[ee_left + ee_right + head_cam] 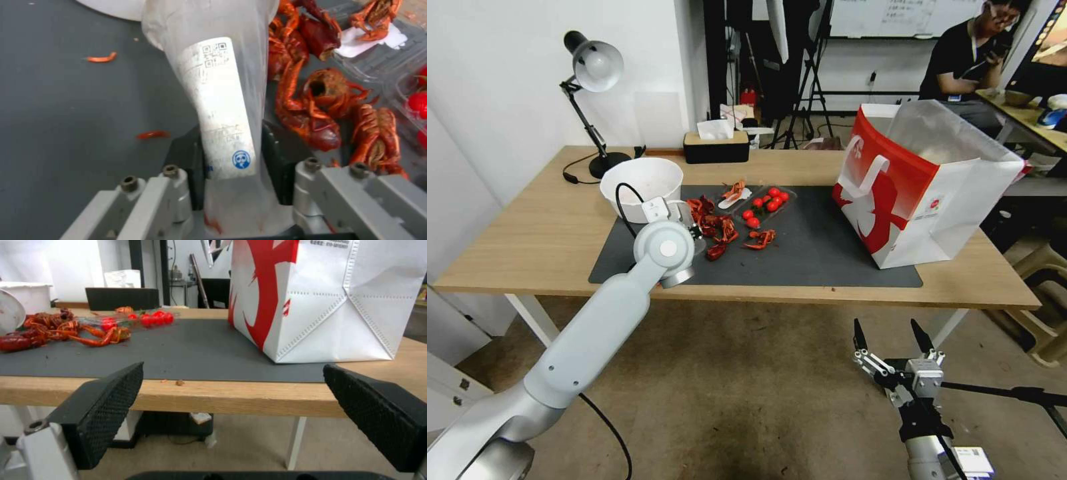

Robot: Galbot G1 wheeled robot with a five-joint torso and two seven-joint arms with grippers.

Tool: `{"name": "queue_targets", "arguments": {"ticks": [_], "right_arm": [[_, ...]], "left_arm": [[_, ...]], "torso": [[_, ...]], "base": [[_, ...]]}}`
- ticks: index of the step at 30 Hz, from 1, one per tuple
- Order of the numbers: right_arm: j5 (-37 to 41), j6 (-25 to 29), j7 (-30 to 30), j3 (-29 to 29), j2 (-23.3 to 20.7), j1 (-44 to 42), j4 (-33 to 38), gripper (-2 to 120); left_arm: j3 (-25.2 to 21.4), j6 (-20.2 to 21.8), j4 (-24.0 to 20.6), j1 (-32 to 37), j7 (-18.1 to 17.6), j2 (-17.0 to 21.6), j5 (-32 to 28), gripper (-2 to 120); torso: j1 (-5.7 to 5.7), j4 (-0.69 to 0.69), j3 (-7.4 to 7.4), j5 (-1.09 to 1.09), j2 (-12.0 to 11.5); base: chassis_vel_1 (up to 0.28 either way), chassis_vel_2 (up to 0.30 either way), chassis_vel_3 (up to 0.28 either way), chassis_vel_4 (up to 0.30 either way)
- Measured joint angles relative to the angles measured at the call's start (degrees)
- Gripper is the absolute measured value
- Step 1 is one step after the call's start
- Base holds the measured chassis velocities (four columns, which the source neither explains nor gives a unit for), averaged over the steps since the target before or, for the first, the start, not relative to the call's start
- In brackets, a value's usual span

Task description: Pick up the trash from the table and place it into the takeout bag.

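The trash on the table (540, 233) is a heap of red crayfish shells (720, 230) (311, 113) on the dark mat (814, 247), plus a clear plastic cup with a white printed label (222, 110). My left gripper (231, 140) is shut on that cup, low over the mat between the shells and a white bowl (644, 183). In the head view its wrist covers the fingers. The red-and-white takeout bag (934, 193) (329, 300) stands open at the mat's right end. My right gripper (888, 333) (233, 368) hangs open just off the table's front edge, holding nothing.
A clear tray of cherry tomatoes (767, 203) lies beside the shells. A desk lamp (594, 73) and a black tissue box (716, 143) stand at the back. Small red shell bits (102, 58) dot the mat. Bare mat lies between shells and bag.
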Motion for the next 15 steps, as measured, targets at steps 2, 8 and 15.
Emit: {"name": "queue_targets", "arguments": {"ticks": [2, 8, 15], "right_arm": [[-0.1, 0.0, 0.0, -0.1, 0.0, 0.1, 0.0, 100], [-0.5, -0.1, 0.0, -0.5, 0.1, 0.1, 0.0, 100], [-0.7, 0.0, 0.0, -0.8, 0.1, -0.1, 0.2, 100]], "left_arm": [[-0.7, 0.0, -1.5, 1.1, 0.8, 1.1, 0.3, 22], [-2.8, -1.2, -6.4, 4.2, 5.1, 4.4, 0.3, 10], [-6.2, -3.3, -10.1, 8.6, 19.5, 8.0, 2.3, 6]], "torso": [[0.00, 0.00, 0.01, -0.01, 0.0], [0.01, 0.01, 0.02, -0.01, 0.0], [0.01, 0.02, 0.02, -0.01, 0.0]], "base": [[0.000, 0.000, 0.000, 0.000], [0.000, 0.000, 0.000, 0.000], [0.000, 0.000, 0.000, 0.000]]}}
